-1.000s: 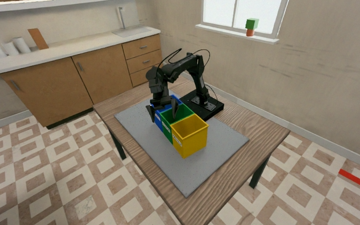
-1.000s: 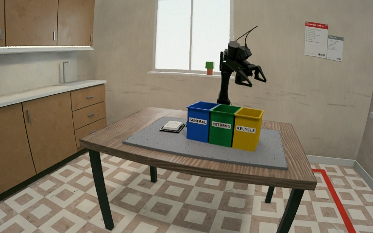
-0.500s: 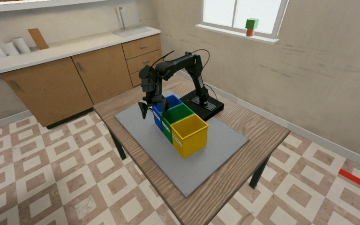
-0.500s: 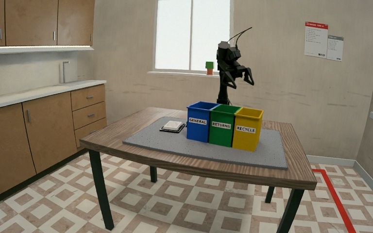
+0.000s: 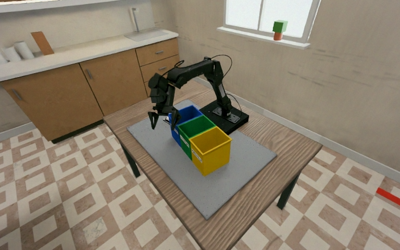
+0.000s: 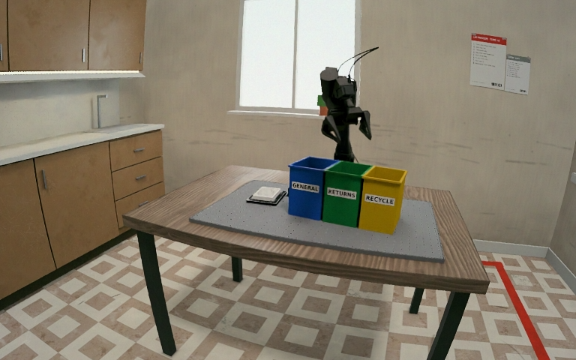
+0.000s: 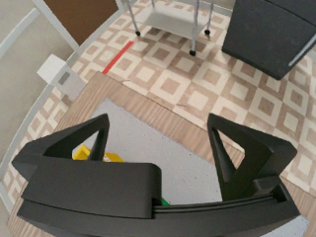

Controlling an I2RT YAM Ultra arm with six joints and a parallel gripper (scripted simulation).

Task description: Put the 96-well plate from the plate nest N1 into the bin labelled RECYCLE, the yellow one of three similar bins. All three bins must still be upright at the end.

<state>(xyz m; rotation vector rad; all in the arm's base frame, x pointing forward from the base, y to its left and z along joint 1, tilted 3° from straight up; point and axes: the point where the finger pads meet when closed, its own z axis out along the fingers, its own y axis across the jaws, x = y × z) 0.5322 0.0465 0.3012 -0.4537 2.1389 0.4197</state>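
Observation:
The white 96-well plate (image 6: 267, 193) lies in its black nest N1 (image 6: 266, 202) on the grey mat, left of the blue bin. In the top view it is mostly hidden behind the blue bin. The yellow RECYCLE bin (image 6: 382, 199) stands upright at the right end of the row; it also shows in the top view (image 5: 210, 148) and as a sliver in the wrist view (image 7: 94, 155). My gripper (image 6: 350, 133) is open and empty, well above the row of bins. The wrist view shows its two fingers spread wide with nothing between them.
The blue GENERAL bin (image 6: 309, 187) and the green RETURNS bin (image 6: 344, 193) stand upright, touching side by side with the yellow one. The arm's black base (image 5: 225, 116) sits behind the bins. The grey mat covers most of the wooden table.

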